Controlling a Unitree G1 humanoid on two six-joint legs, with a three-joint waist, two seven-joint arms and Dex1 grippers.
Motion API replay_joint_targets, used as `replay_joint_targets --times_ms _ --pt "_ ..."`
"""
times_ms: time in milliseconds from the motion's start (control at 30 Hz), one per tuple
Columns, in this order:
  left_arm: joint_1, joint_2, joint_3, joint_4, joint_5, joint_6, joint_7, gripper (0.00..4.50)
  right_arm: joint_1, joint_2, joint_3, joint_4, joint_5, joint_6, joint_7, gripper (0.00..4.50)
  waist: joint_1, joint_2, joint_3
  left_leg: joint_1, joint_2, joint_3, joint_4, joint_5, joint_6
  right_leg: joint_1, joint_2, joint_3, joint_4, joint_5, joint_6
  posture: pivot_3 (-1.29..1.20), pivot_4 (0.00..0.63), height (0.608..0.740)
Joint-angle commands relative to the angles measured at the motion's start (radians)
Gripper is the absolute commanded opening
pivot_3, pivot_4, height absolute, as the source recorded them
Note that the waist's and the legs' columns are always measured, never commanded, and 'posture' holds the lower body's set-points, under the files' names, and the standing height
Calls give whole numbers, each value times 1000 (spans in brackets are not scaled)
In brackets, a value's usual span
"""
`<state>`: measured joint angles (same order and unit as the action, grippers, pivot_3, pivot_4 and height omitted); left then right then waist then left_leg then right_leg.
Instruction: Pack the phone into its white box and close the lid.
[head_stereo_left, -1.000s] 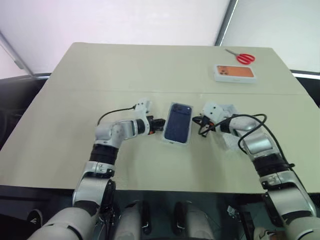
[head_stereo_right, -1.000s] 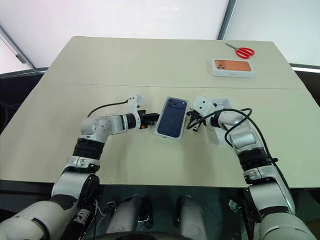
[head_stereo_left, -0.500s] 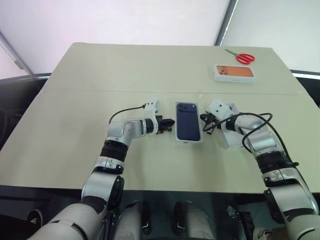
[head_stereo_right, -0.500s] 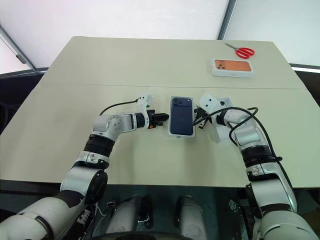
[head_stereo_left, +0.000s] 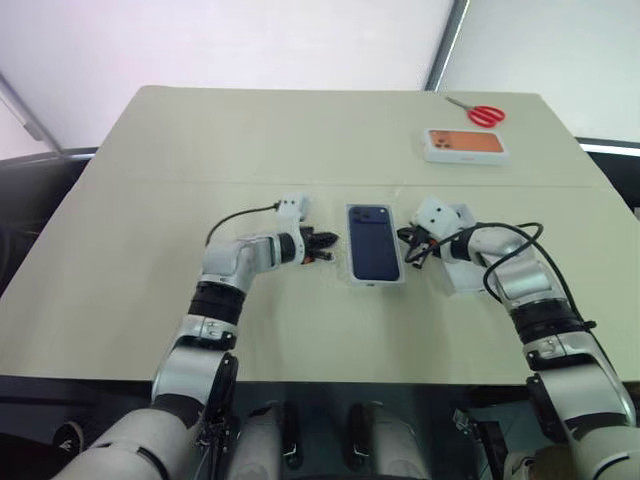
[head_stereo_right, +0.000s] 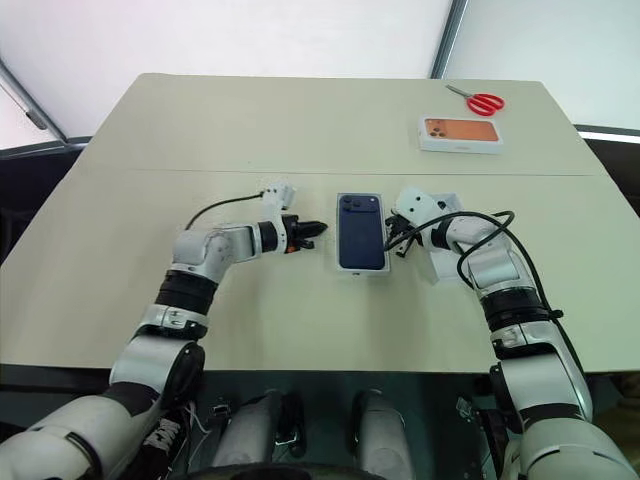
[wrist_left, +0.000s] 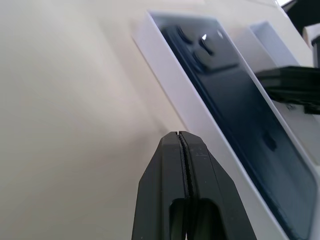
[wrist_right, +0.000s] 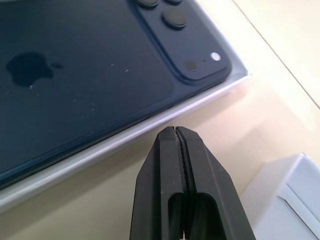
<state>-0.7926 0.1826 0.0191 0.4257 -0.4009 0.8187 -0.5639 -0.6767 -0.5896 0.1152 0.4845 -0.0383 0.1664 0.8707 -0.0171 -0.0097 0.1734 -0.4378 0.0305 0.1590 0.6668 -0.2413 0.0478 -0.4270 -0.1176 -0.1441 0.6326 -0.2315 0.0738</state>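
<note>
While our left gripper (head_stereo_left: 322, 246) and right gripper (head_stereo_left: 408, 247) stay pressed together, empty, we see the phone (head_stereo_left: 373, 254) between them, lying in the white box (head_stereo_left: 377, 286).

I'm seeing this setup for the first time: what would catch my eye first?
The dark blue phone lying back-up in the white box at the middle of the table, with the left gripper and right gripper shut on either side of it. At the far right corner lie red scissors and an orange-pictured box.

Phone (wrist_right: 75, 75) back glossy, dusty; white box (wrist_left: 200, 112) matt, likely cardboard.
</note>
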Motion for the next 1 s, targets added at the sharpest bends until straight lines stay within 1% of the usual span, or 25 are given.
replay_joint_targets --times_ms 33,67,100,133,200,300,333,367,467,600,667,700,800,833,900,933,1000 --pt "16 55 27 -83 -21 -19 -58 566 14 -31 -75 -107 90 132 38 0 3 0 0 0 0 0 0 0 0 0 0 0 0 0 0 0 150 738" --pt "25 77 30 -98 -25 -19 -74 898 36 -38 -76 -114 81 139 26 255 5 0 0 0 0 0 0 0 0 0 0 0 0 0 0 0 150 738" --pt "41 106 29 -120 -15 -44 -89 1352 48 -42 -77 -111 66 137 1 563 6 0 0 0 0 0 0 0 0 0 0 0 0 0 0 0 150 738" --pt "52 124 27 -135 -7 -62 -97 1888 54 -44 -77 -109 54 135 -19 962 5 0 0 0 0 0 0 0 0 0 -1 0 0 0 0 0 150 738" --pt "80 164 29 -180 -5 -94 -123 2923 42 -41 -79 -84 38 131 -62 1965 3 0 0 0 0 0 0 0 0 0 -1 0 0 0 0 0 150 738" --pt "109 203 42 -261 -39 -92 -158 4447 8 -28 -84 -54 42 132 -93 3481 4 0 0 0 0 0 0 0 0 0 -1 1 0 0 0 0 150 738" --pt "118 210 47 -290 -44 -106 -166 4500 1 -27 -82 -49 41 127 -100 4097 4 0 0 0 0 0 0 0 0 0 -1 1 0 0 0 0 150 738" --pt "125 213 51 -310 -47 -118 -170 4500 -3 -27 -80 -45 40 121 -105 4478 4 1 0 0 0 0 0 0 0 0 -1 1 0 0 0 0 150 738" --pt "144 240 71 -364 -79 -109 -202 4500 -20 -33 -89 -49 56 139 -106 4478 2 1 0 0 0 0 0 0 0 0 -1 1 0 0 0 0 150 738" --pt "208 317 90 -433 -94 -152 -274 4500 -8 -73 -78 -100 51 159 -67 4478 0 2 1 0 0 0 0 0 0 0 0 1 0 0 0 0 150 738" --pt "242 349 85 -460 -66 -228 -296 4500 -4 -92 -95 -150 90 239 -26 4478 0 3 1 0 0 0 0 0 0 -1 0 1 0 0 0 0 150 738" --pt "259 367 85 -473 -73 -243 -324 4500 -8 -103 -106 -173 101 290 -26 4478 1 3 1 0 0 0 0 0 0 -1 0 1 0 0 0 0 150 738" --pt "301 408 89 -498 -67 -320 -372 4500 -43 -130 -146 -233 166 559 -21 4478 4 3 1 0 0 0 0 0 0 -1 -1 1 0 0 0 0 150 738" --pt "308 417 90 -496 -68 -336 -382 4500 -49 -143 -145 -259 187 662 -12 4478 5 3 1 -1 0 0 0 0 0 -1 -1 1 0 0 0 0 150 738" --pt "322 432 88 -492 -57 -389 -407 4500 -38 -175 -111 -335 213 790 18 4478 7 3 1 -1 0 -1 0 -1 0 -2 -2 1 0 0 -1 0 150 738" --pt "328 441 88 -491 -60 -400 -425 4500 -42 -175 -118 -366 246 893 16 4478 5 3 1 -2 0 -1 0 -1 0 -2 -2 1 0 0 -1 0 150 738" --pt "342 456 87 -489 -53 -451 -456 4500 -32 -190 -105 -425 267 1008 1 4478 3 3 1 -3 1 -1 0 -1 0 -4 -3 1 -1 1 -2 0 150 738"
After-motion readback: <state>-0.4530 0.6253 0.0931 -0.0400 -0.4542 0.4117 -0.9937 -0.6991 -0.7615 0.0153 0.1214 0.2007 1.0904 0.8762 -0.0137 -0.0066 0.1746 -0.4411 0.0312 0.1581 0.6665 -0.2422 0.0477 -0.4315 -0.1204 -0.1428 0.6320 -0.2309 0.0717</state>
